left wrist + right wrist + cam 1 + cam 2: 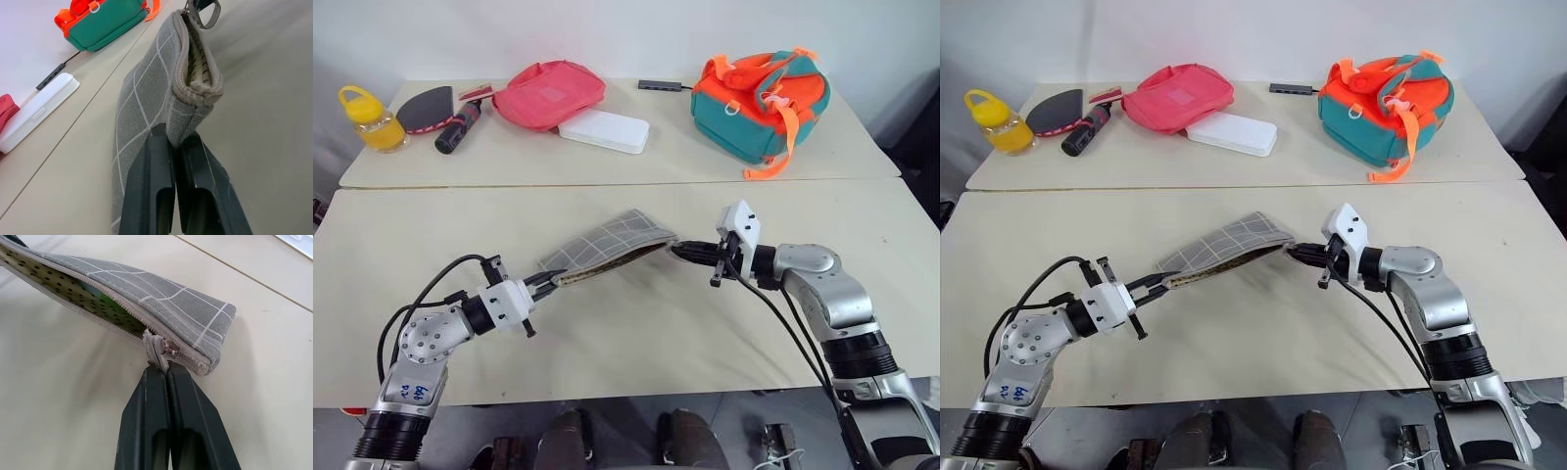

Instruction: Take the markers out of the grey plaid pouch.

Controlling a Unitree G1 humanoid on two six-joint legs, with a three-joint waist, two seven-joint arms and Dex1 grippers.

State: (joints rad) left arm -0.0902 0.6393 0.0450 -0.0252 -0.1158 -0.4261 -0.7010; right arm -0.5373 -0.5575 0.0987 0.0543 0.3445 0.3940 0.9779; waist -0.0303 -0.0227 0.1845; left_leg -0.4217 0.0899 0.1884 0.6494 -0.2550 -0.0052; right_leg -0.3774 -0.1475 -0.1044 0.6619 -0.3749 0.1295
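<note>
A grey plaid pouch (607, 248) hangs stretched above a pale table (636, 333) between two robot pincers; the left gripper (546, 281) has its two black fingers (151, 186) pressed together on the fabric corner at one end of the pouch; the right gripper (677, 251) is likewise pinched tight, its fingers (146, 416) clamped on the zipper pull (164, 351) at the opposite end, where a grey ring loop (205, 12) also hangs. The pouch spans the whole gap between the two pincers, lifted clear of the tabletop and sloping upward from the left pincer toward the right one; its zipper runs along the edge facing the robot and stands open, and in the right wrist view the dotted lining (54, 281) shows just beyond the fingertips, with a streak of green inside; whether that is a marker cannot be told. On the second table (509, 162) well beyond both pincers: a pink-red pouch (548, 93) partly over a flat white case (604, 131); an orange and teal backpack (759, 103) far past the right pincer; a yellow bottle (372, 119), a dark paddle (426, 106) and a thick black cylinder (458, 127) far past the left one.
</note>
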